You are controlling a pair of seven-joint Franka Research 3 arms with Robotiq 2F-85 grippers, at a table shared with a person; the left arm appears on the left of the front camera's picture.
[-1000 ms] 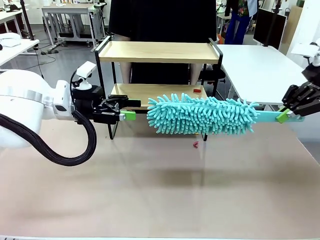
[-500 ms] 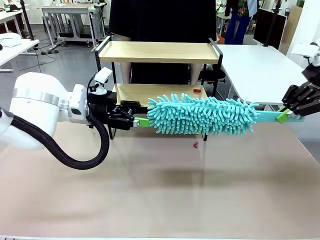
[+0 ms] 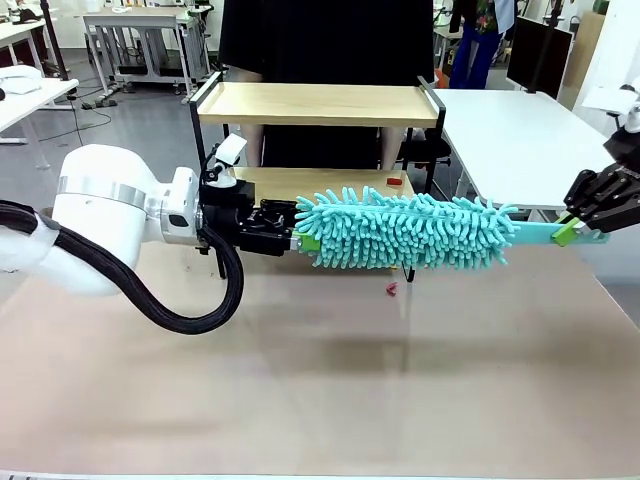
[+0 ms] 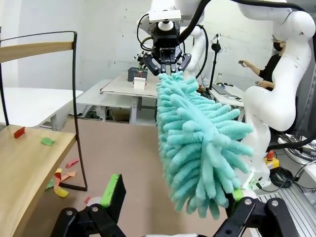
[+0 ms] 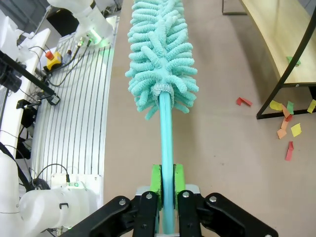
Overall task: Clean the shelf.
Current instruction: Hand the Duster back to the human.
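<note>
Right end effector [image 3: 570, 232] is pinched shut on the teal handle of a fluffy microfibre duster [image 3: 405, 231], holding it level above the bench [image 3: 320, 380], while the left end effector [image 3: 297, 241] has its green-padded fingers spread wide around the duster's free tip. Just beyond both stands the shelf [image 3: 318, 104], its lower board and the bench below still scattered with coloured paper scraps [image 4: 60, 177]. If the left fingers close on soft fringe instead of the core, the grip may slip, or the two arms could bend the handle between them.
</note>
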